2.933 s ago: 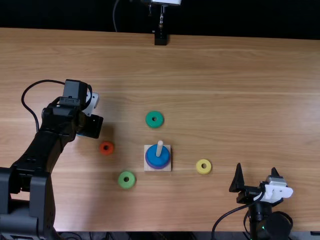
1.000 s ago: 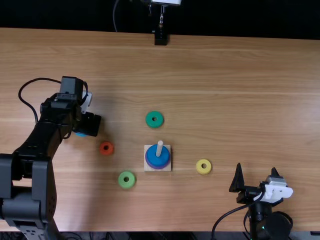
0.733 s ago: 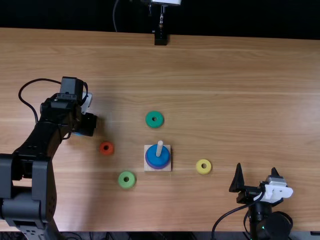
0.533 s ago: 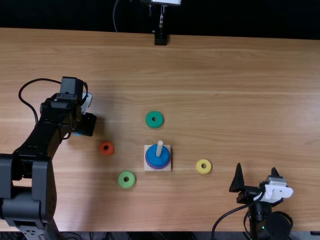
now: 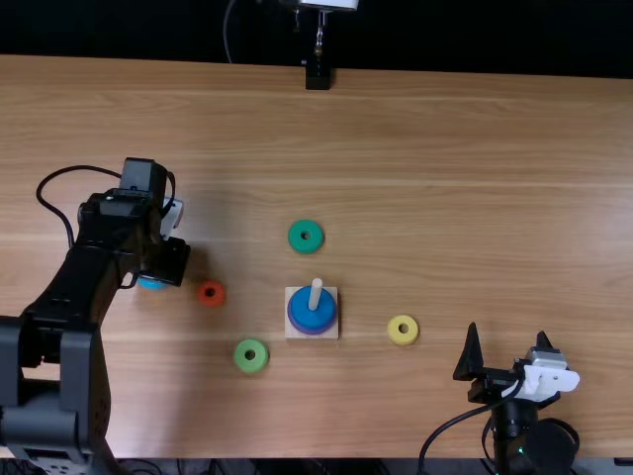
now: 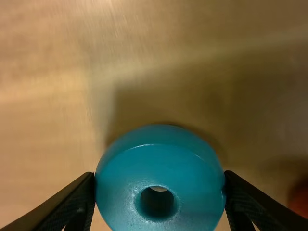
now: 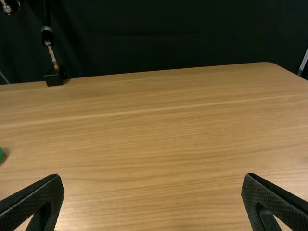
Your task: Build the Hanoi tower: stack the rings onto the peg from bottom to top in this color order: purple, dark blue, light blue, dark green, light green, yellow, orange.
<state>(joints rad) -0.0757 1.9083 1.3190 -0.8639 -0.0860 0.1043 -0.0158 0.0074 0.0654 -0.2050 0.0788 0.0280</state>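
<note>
Brown table (image 5: pixel 475 198); pale peg (image 5: pixel 316 294) (upright)

In the top view the left gripper (image 5: pixel 166 262) covers most of the light blue ring (image 5: pixel 151 284). The dark blue ring (image 5: pixel 312 309) hides all but a rim of the purple ring (image 5: pixel 315 332), and the peg (image 5: pixel 316 293) has its foot buried. The bottom edge crops both arms. In the left wrist view, the light blue ring runs off the bottom, and the orange ring (image 6: pixel 300 198) is blurred and cropped. The right wrist view's side edge leaves a sliver of a green ring (image 7: pixel 1 153).
</note>
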